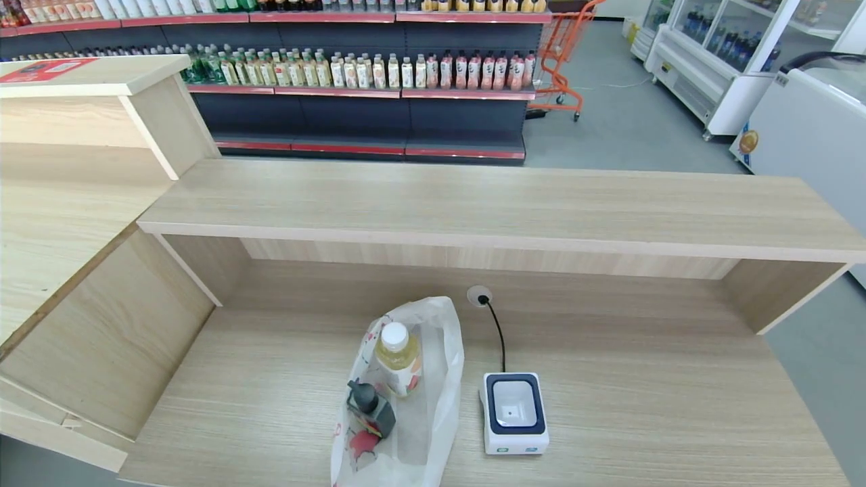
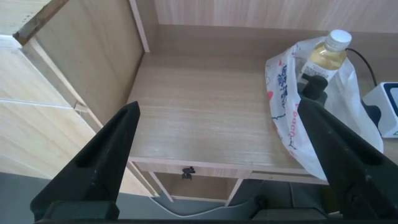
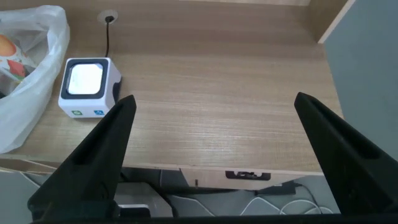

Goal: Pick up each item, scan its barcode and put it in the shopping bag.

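A white plastic shopping bag (image 1: 433, 379) lies open on the wooden counter (image 1: 643, 392). Inside it stand a yellow drink bottle with a white cap (image 1: 398, 357) and a dark-capped item (image 1: 369, 406). The white barcode scanner (image 1: 514, 412) sits just right of the bag. My left gripper (image 2: 217, 168) hangs open and empty over the counter's near edge, left of the bag (image 2: 311, 112) and the bottle (image 2: 328, 53). My right gripper (image 3: 214, 155) is open and empty near the front edge, right of the scanner (image 3: 87, 87) and the bag (image 3: 28, 74).
A black cable (image 1: 499, 338) runs from the scanner to a grommet (image 1: 479, 295) at the back. A raised ledge (image 1: 500, 210) closes the far side and a wooden panel (image 1: 115, 338) the left. Bare counter stretches right of the scanner. Drink shelves (image 1: 365, 71) stand beyond.
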Available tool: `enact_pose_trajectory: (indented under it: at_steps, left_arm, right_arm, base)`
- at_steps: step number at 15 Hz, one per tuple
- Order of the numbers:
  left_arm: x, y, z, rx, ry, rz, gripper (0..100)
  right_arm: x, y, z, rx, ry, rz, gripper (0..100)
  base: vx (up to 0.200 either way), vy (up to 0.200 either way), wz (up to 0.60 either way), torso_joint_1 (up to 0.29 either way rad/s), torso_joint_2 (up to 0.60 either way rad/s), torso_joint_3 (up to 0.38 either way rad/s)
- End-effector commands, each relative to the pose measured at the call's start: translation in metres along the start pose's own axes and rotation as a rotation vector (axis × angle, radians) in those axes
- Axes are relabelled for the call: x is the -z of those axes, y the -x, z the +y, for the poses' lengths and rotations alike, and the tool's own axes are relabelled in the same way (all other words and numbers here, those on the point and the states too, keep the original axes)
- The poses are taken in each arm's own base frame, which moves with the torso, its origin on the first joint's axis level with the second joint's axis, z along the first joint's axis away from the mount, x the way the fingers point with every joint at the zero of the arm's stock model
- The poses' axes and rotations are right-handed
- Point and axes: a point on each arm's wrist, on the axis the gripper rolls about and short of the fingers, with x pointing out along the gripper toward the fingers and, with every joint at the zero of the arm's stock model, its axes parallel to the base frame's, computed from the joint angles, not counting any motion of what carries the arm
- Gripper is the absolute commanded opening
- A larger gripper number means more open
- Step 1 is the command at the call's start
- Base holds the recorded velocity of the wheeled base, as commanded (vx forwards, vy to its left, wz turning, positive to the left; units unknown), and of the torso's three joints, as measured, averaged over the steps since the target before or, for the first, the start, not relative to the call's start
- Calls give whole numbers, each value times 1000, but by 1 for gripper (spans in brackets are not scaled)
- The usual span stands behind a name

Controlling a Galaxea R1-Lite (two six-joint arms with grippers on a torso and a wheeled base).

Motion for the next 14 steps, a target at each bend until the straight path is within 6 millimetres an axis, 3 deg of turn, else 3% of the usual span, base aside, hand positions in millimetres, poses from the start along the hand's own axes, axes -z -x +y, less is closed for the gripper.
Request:
enact_pose_trajectory:
  at_steps: [1,14]
  left_arm:
    - [0,0,0,-2,0,0,100]
    - [0,0,0,-2,0,0,100]
  right_arm:
    - [0,0,0,0,-1,5,100]
    - [0,0,0,-2,6,4,100]
  base:
    - [0,0,0,0,0,0]
    - [0,0,0,0,0,0]
